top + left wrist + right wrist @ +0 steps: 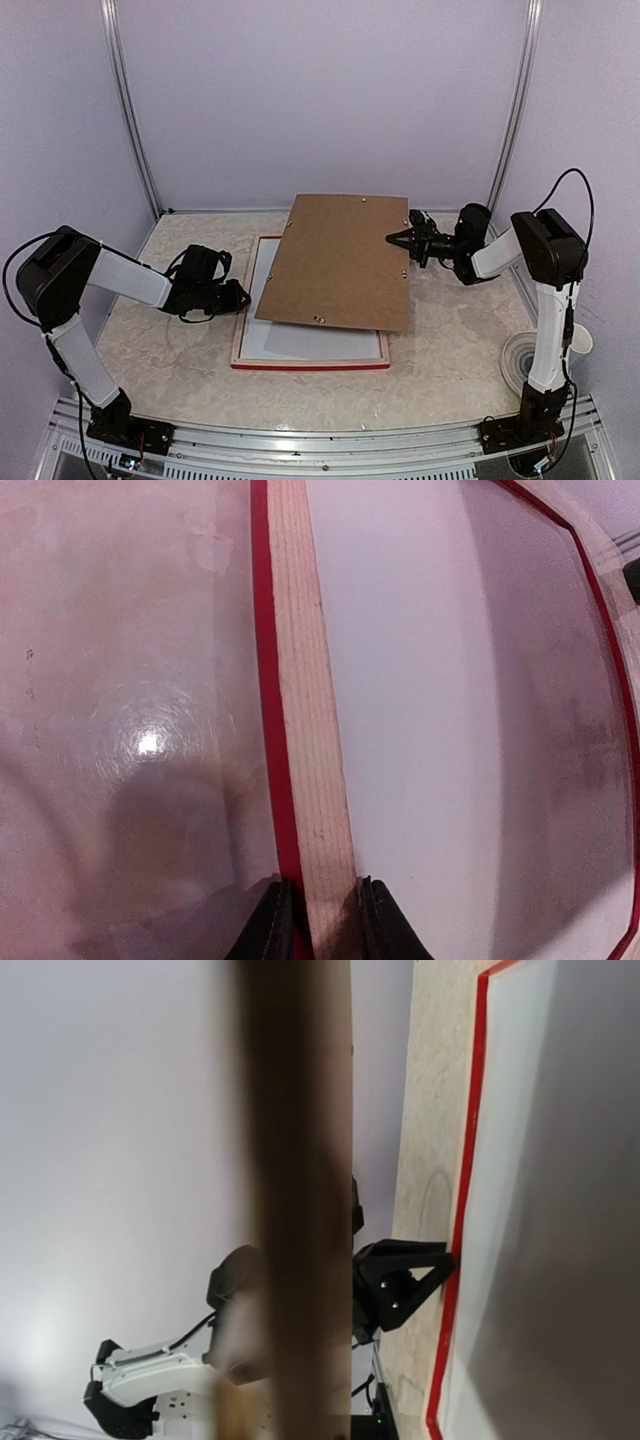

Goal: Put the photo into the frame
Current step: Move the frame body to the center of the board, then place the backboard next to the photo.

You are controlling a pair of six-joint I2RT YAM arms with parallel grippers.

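Pale lilac walls (320, 100) are seen enclosing the workspace on three sides, with aluminium posts (130, 120) set in the back corners behind the frame. A marbled beige table (450, 350) is spread beneath the frame (310, 365), and a bright glint of light is reflected on its glossy top just left of the frame in the left wrist view.

A brown hardboard panel (340, 260) is held tilted above the frame, so that the frame's far and right parts are covered. The frame is laid flat near the middle of the table, its red outer edge and pale wooden rail exposed. Inside the frame a white sheet (310, 342) is seen; whether it is the photo cannot be told.

The frame's left rail is clamped between the fingers (272, 920) of the left gripper (240, 297). The panel's right edge, above the frame's right side, is pinched by the closed right gripper (393, 240).
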